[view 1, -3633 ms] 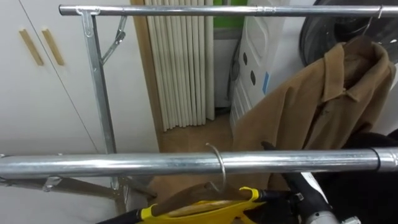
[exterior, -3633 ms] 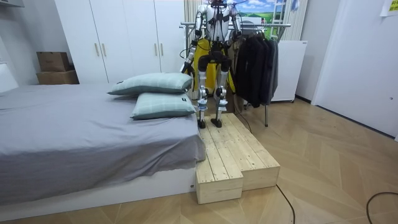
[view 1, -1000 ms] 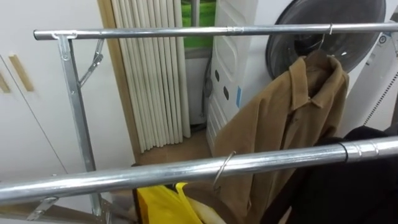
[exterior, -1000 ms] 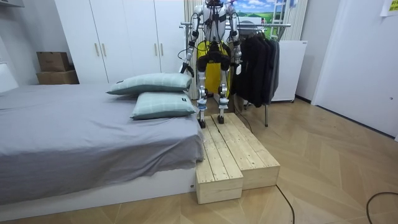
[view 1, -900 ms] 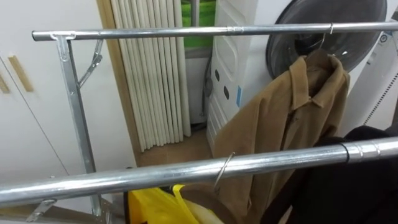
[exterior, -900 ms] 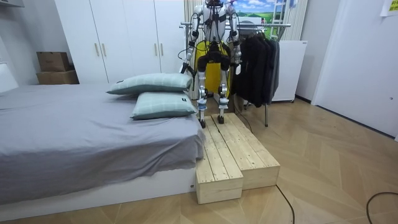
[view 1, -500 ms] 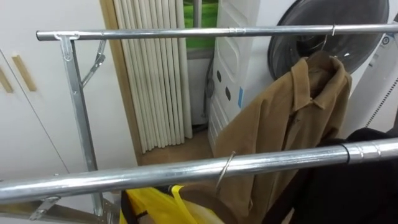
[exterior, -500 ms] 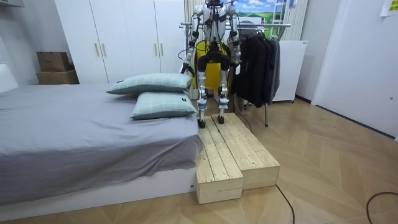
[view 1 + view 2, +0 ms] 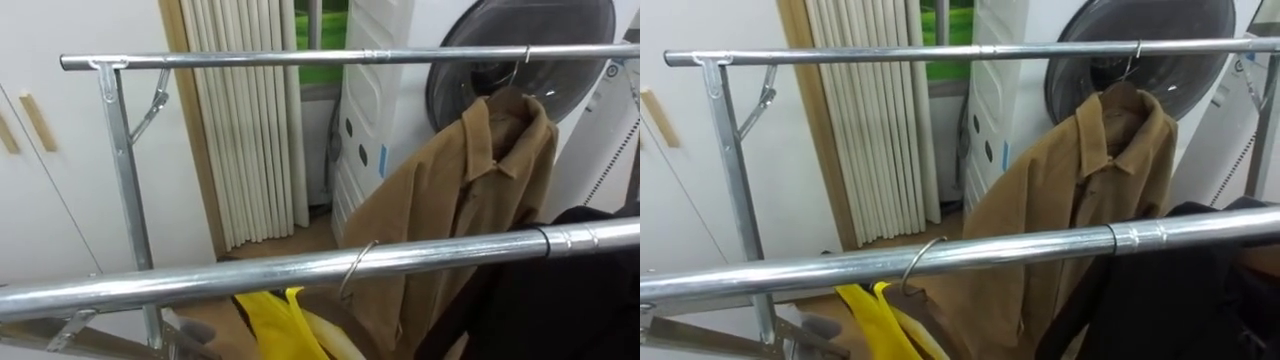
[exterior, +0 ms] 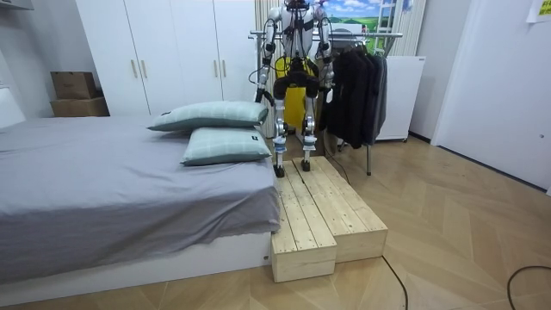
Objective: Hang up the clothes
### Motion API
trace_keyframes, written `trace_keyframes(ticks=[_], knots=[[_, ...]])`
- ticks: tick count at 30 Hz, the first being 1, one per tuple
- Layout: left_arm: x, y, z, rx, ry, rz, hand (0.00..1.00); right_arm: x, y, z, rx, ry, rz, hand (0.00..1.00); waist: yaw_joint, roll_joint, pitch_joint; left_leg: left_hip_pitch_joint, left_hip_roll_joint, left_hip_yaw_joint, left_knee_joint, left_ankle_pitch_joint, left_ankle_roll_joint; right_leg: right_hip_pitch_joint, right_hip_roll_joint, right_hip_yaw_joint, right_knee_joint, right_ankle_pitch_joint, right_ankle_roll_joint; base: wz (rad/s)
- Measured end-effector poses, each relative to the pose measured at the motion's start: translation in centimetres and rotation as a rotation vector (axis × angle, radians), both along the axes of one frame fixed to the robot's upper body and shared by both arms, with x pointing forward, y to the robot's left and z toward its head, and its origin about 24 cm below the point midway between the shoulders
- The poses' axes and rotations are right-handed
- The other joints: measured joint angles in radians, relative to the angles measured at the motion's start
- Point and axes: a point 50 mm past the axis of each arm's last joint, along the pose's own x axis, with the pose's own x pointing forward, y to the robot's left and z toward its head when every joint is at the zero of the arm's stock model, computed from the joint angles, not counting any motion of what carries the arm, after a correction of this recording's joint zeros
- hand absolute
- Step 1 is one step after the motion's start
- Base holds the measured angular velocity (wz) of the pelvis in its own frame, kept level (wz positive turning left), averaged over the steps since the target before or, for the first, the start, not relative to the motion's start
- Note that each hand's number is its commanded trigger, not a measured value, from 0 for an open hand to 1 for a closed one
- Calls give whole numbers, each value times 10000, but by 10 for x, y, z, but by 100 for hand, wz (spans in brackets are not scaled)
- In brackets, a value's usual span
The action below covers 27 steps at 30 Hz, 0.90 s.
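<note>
While the robot stands on the wooden platform (image 10: 318, 215) facing the rack, the near rail (image 9: 200, 282) crosses the foreground and hides what lies below it.
Hook (image 9: 357, 266): over near rail; yellow garment (image 9: 285, 322) hangs under it.
Brown coat (image 9: 470, 190): on far rail (image 9: 300, 58).
Black clothes (image 9: 570, 300): right, below near rail.
Curtain (image 9: 250, 130), wardrobe (image 9: 50, 150): behind.
Left hand (image 10: 267, 96), right hand (image 10: 328, 83): by the rack; whether open or closed cannot be told.

robot stands upright, back to the room camera – both arms down beside the body, left hand (image 10: 262, 82) at the room view's left by the hip, right hand (image 10: 327, 83) opposite.
</note>
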Motion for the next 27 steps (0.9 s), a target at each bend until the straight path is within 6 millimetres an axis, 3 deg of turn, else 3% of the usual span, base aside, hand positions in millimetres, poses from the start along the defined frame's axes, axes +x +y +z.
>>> trace_keyframes(ticks=[1,3,6,9,12,13,14,15,16,17,18,19,22,23,26,27], knots=[[3,0,0,-7,-100,-79,0,4,0,0,-57,-76,276,0,1,57,-37,-255,6,-68,156,-4,3,-106,-69,-177,53,-4,-14,14],[5,-1,0,-39,-193,-135,0,13,-1,1,-163,-191,769,0,11,88,-39,-600,6,-193,321,-2,2,-360,-125,-319,152,6,-48,25],[7,-2,0,-75,-320,-400,0,22,-1,2,-302,-232,1622,0,16,162,-32,-1090,25,-623,690,5,-6,-410,-219,-862,139,-8,-117,54],[24,-7,-1,-122,-658,-910,0,29,-4,4,-479,-191,2443,0,234,278,-27,-1641,43,-692,885,189,-91,-476,-360,-1612,120,-56,-171,81],[40,-6,3,-92,-1330,-1146,0,38,-3,4,-638,-133,3324,0,305,246,-23,-2231,-33,-1029,653,770,-180,-491,-565,-2804,-59,-104,-313,120],[46,-3,4,-51,-1620,-1228,0,40,-2,5,-672,-35,3615,0,375,76,12,-2286,-73,-961,261,1183,-244,-527,-751,-3355,-256,-163,-419,138],[53,-2,6,-28,-1784,-1302,0,40,-3,4,-693,77,3799,0,406,-43,1,-2423,100,-128,453,1296,-177,-518,-873,-3975,-375,-281,-559,135],[54,-1,6,-5,-1813,-1315,0,40,-3,5,-714,125,3837,0,451,-52,20,-2485,285,451,866,1223,-102,-484,-891,-4184,-356,-349,-574,135],[56,1,7,-21,-1871,-1361,0,42,-4,5,-776,181,3881,0,489,-12,28,-2498,603,1494,1917,745,250,-312,-905,-4734,-357,-508,-591,134],[56,4,8,-7,-1835,-1415,0,39,-5,5,-816,268,3731,0,491,0,23,-2352,823,2175,2787,355,471,-134,-926,-5296,-315,-616,-563,138],[55,6,8,25,-1803,-1477,0,38,-5,4,-817,326,3640,0,490,-6,27,-2238,919,2446,3140,210,493,-50,-926,-5598,-293,-671,-600,149],[56,7,9,80,-1755,-1728,0,37,-5,4,-819,428,3543,0,478,-13,28,-1955,1056,2767,3609,9,484,67,-927,-6222,-188,-814,-664,155],[56,7,9,210,-1603,-2477,0,36,-8,5,-932,471,3403,0,423,-57,25,-1203,1075,3228,3395,-266,121,231,-919,-7752,-29,-1106,-665,163],[59,6,10,245,-1595,-2759,0,36,-9,5,-948,475,3391,0,236,-77,22,-918,999,3313,2890,-350,-13,290,-919,-8390,-37,-1155,-645,161],[62,3,10,322,-1598,-3388,0,40,-11,6,-957,334,3400,0,282,-98,9,-499,750,3581,1812,-373,-58,338,-920,-9494,-14,-1193,-592,121],[64,2,10,330,-1647,-3464,0,41,-11,6,-935,288,3323,0,315,-98,-3,-468,626,3578,1535,-351,-26,313,-920,-9619,18,-1199,-581,79]])
